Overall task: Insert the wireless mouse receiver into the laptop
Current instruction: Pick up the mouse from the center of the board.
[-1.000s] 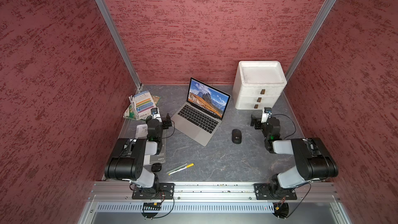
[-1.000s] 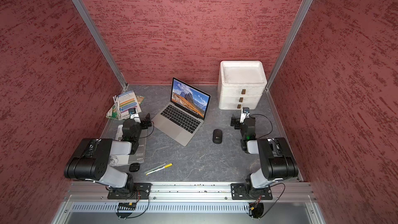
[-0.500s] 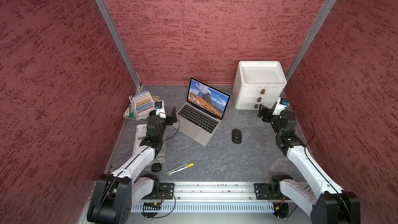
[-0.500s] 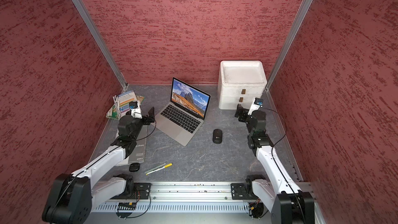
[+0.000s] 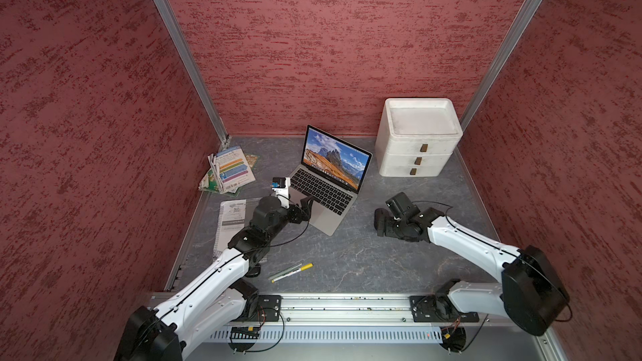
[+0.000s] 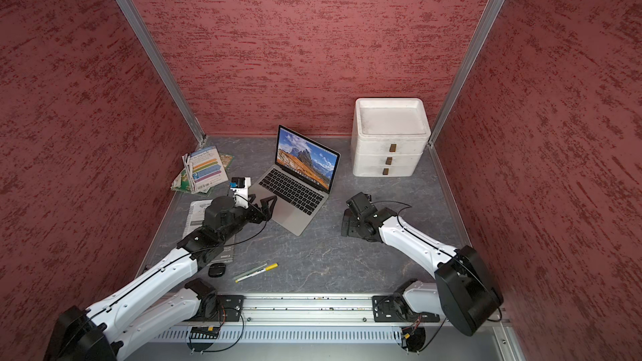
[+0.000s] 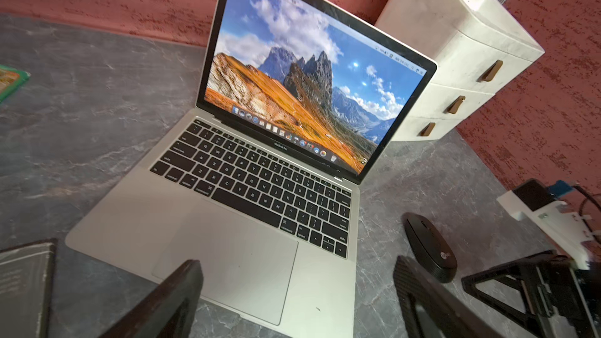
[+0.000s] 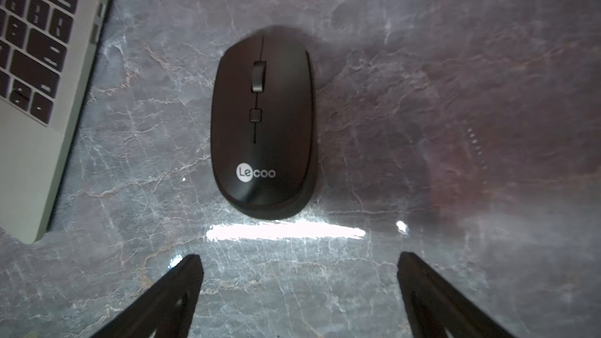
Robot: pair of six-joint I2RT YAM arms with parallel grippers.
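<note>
Silver-grey and slim, the laptop (image 5: 324, 191) with black keys and a wide trackpad stands open on the grey marbled tabletop (image 5: 364, 258). It sits in the middle toward the far side, turned at an angle. Its screen shows orange slopes and rocky peaks under a blue, cloudy sky.

The left gripper (image 5: 305, 205) hangs over the laptop's near left corner, its black fingers spread wide with nothing between them. In the left wrist view the fingertips (image 7: 193, 268) frame the near edge of the trackpad; they do not touch the case.

Just right of the laptop, apart from its edge, lies a black oval wireless mouse (image 8: 261, 121) with a grey scroll wheel and a white Lecoo logo. The right gripper (image 8: 299, 256) hovers above it, claw spread wide and holding nothing. In both top views the mouse is at least partly hidden beneath that gripper.

In the far right corner stands a white three-drawer chest (image 5: 417, 159) with brown handles and a recessed tray top. All three drawers are pushed shut, so what they hold cannot be told.

At the far left lies a stack of colourful leaflets (image 5: 229, 171). Nearer is a white printed booklet (image 5: 232, 215), partly under the left arm.

On the near side a yellow-capped pen (image 5: 292, 272) lies beside a grey pen (image 5: 283, 271), with a small black oval object (image 6: 217, 269) just left of them.
</note>
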